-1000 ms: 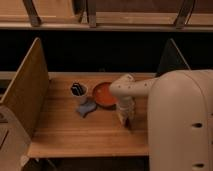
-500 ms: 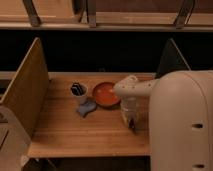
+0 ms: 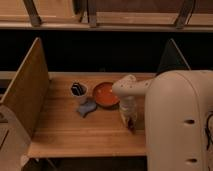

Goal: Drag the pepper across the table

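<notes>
My gripper (image 3: 131, 123) points down at the wooden table (image 3: 75, 132), close to its surface near the right front part, just right of and in front of an orange bowl (image 3: 104, 94). The white arm (image 3: 131, 86) reaches in from the large white body on the right. I cannot make out the pepper. The spot under the gripper is dark and hidden by it.
A small white cup with dark contents (image 3: 78, 90) stands left of the bowl. A blue-grey cloth (image 3: 86, 107) lies in front of the cup. Upright wooden side panels (image 3: 27, 85) bound the table on the left and right. The robot's body (image 3: 180, 125) covers the table's right end.
The gripper and forearm have shifted a little to the right and toward the front edge. The bowl, cup and cloth have not moved.
</notes>
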`<act>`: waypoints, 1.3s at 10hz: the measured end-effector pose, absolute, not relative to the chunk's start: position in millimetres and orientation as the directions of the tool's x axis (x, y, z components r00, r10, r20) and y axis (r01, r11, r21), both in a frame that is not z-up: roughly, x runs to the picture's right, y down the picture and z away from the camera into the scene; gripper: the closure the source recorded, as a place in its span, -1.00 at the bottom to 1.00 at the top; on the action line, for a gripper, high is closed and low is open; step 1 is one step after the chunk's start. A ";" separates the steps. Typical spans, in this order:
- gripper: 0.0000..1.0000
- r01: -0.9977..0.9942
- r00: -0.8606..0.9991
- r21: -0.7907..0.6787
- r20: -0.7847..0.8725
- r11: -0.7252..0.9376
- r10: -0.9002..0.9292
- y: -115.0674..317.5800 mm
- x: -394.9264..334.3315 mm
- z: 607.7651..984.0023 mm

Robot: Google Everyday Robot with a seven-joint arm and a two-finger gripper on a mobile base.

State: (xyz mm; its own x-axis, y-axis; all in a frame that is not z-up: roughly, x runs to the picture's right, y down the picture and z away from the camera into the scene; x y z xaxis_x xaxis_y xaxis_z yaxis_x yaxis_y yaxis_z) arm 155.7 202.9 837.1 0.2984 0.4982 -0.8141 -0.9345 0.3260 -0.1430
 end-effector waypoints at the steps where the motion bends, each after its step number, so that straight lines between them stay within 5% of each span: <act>1: 1.00 -0.941 0.275 -0.131 -0.833 0.311 0.481 211.1 164.2 837.9; 13: 1.00 -0.963 0.032 0.089 -0.899 0.255 0.436 232.1 274.3 826.9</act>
